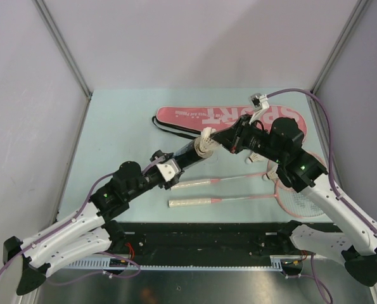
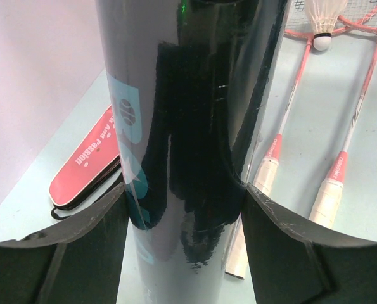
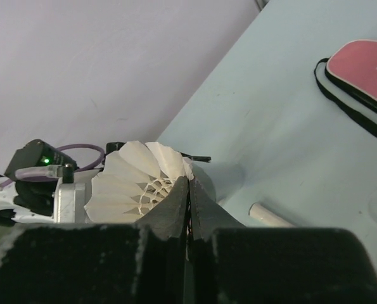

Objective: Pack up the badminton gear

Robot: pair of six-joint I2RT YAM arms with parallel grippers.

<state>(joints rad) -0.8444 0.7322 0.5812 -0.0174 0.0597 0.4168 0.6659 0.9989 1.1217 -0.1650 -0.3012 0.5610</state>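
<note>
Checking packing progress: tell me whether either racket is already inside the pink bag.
No: the two rackets lie on the table, outside the pink bag.

2 thin pink-framed rackets with white handles (image 1: 192, 184); 3 small white feather shuttlecocks (image 3: 137, 183); 1 glossy black lettered tube (image 1: 185, 155); 1 long pink "SPORT" racket bag with black strap (image 1: 194, 117).
</note>
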